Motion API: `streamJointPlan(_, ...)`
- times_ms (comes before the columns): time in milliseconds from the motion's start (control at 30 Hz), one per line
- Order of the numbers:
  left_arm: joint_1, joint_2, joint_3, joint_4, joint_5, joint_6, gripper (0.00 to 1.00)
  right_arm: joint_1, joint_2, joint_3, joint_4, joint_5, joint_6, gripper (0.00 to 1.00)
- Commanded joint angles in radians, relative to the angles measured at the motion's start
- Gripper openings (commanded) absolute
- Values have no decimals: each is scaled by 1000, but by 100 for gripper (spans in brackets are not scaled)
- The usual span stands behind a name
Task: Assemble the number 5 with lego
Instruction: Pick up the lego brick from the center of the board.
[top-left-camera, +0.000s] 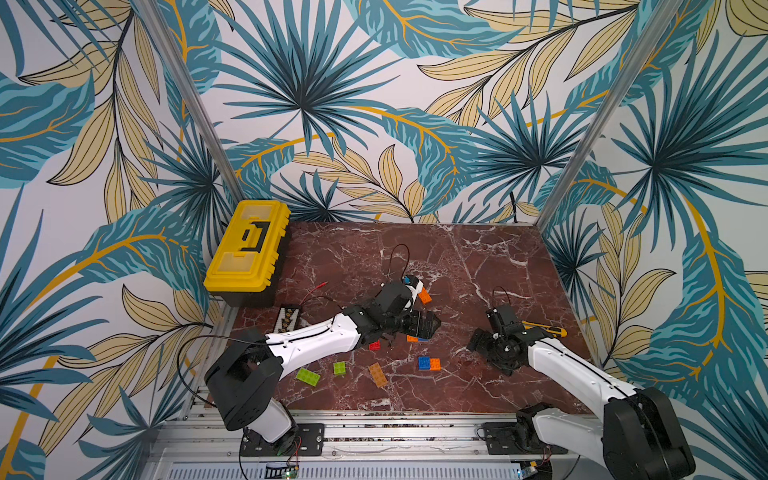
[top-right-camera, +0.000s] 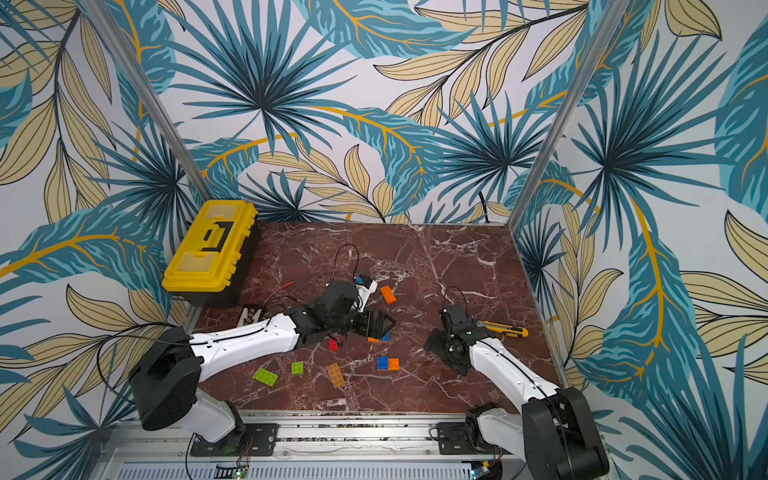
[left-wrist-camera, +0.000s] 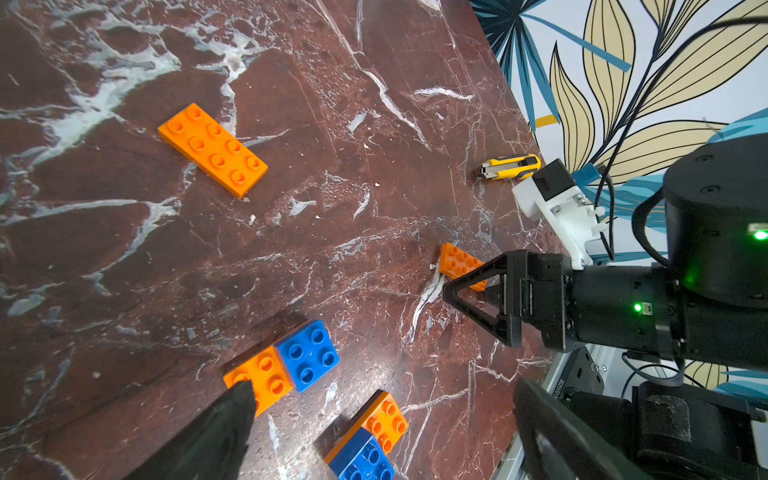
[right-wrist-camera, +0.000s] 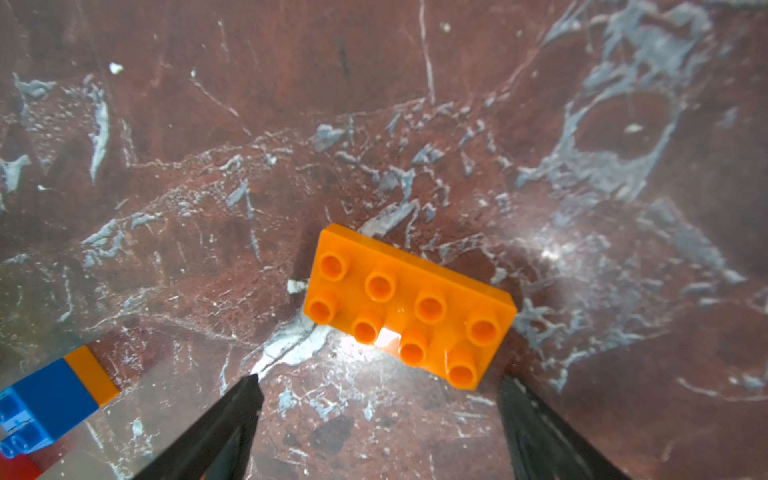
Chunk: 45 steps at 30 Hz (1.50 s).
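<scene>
left gripper (left-wrist-camera: 382, 388): we are seeing its fingers standing wide apart, gripping nothing, hanging over the orange-blue pair (left-wrist-camera: 282, 368) near the middle of the table (top-left-camera: 478, 257).
right gripper (right-wrist-camera: 379, 379): we are seeing its fingers spread too, empty, pointing down at the orange brick (right-wrist-camera: 409, 307).
orange brick: it is lying flat, studs up, just ahead of the right fingertips; we are unable to tell whether a corner is touching one finger.
far orange brick (top-left-camera: 424, 296): it is lying alone beyond the left gripper.
second pair (top-left-camera: 429, 363): blue and orange are sitting side by side, touching, nearer the front, between the arms.
long green brick (top-left-camera: 308, 376): it is lying near the front beside the left arm, the short green brick (top-left-camera: 339, 368) near it.
tan brick (top-left-camera: 377, 374): it is lying between the short green brick and the second pair.
red brick (top-left-camera: 374, 345): it is peeking out beside the left arm.
knife (top-left-camera: 548, 330): it is lying behind the right arm, near the right edge.
toolbox (top-left-camera: 247, 245): it is sitting shut at the far left corner.
</scene>
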Motion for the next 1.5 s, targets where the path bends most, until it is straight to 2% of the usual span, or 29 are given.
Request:
streamJointPlan(0,-3,10,43,-5,15,14,100,-23,23,-17,7,15,-23,92)
streamJointPlan(133,-4,21,46,4,25,8,100,-74,49,1,-1,44,-58,95)
streamJointPlan(267,-5,28,51,6,30,7,100,-94,100,28,23,3,-97,94)
streamJointPlan(433,-4,28,47,9,13,-2,100,-92,210,103,28,-113,-149,84)
streamJointPlan(533,-4,24,43,12,0,-6,100,-82,263,148,-4,-135,-196,83)
streamJointPlan(867,-4,-36,-5,12,-97,-15,100,-10,273,255,-205,46,-296,94)
streamJointPlan(1033,-4,-58,-30,24,-124,-23,100,4,298,267,-231,73,-283,95)
streamJointPlan(1200,-3,-61,-31,22,-122,-22,100,8,283,257,-176,47,-223,99)
streamJointPlan(1467,-3,-79,-38,15,-131,-18,100,15,296,265,-128,27,-162,99)
